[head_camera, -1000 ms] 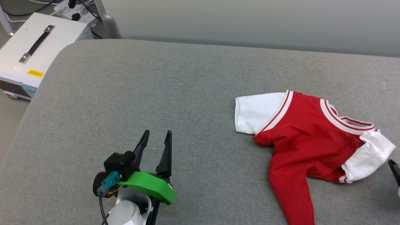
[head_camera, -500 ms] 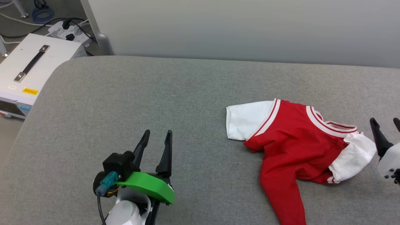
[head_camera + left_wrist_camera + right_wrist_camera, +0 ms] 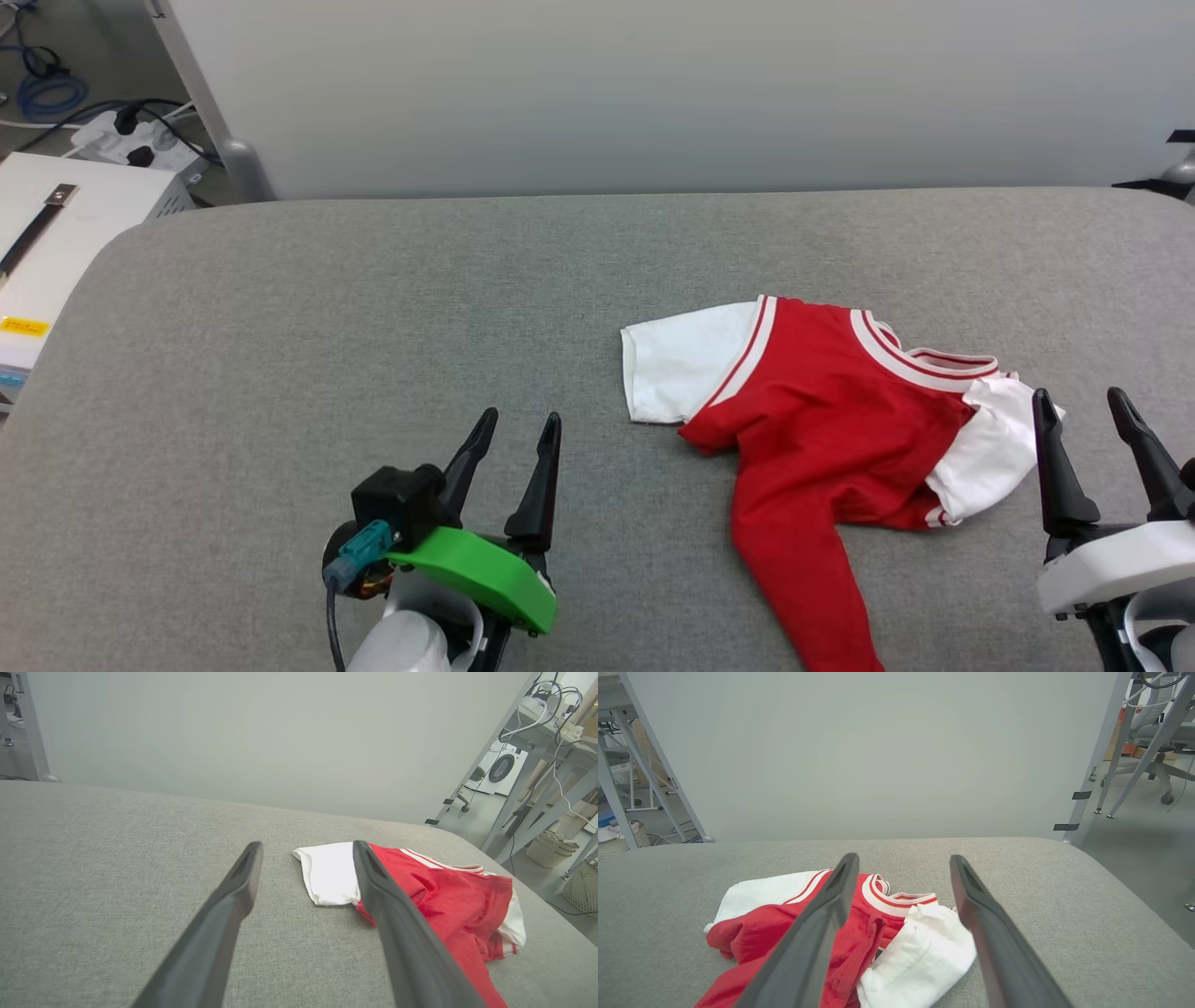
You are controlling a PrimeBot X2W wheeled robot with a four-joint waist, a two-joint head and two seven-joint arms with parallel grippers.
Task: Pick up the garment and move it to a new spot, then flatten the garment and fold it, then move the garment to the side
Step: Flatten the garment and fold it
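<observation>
The garment (image 3: 822,439) is a red jersey with white sleeves and striped trim, lying crumpled on the grey padded table (image 3: 373,317), right of centre. One white sleeve (image 3: 677,369) spreads to its left, the other is bunched at its right. My left gripper (image 3: 520,429) stands open above the table, well left of the garment (image 3: 448,896), holding nothing. My right gripper (image 3: 1083,403) is open just right of the bunched sleeve, not touching it. In the right wrist view the garment (image 3: 859,933) lies below and ahead of the open fingers (image 3: 822,919).
A white partition (image 3: 653,93) runs along the table's far edge. A white box with a black handle (image 3: 37,252) sits on the floor off the left end, with a power strip and cables (image 3: 121,135) behind it. Metal frame legs and chairs stand beyond the right end.
The head camera has swung right and up, so the scene shifted left. My right gripper has risen into view beside the garment's right sleeve. The garment lies as before.
</observation>
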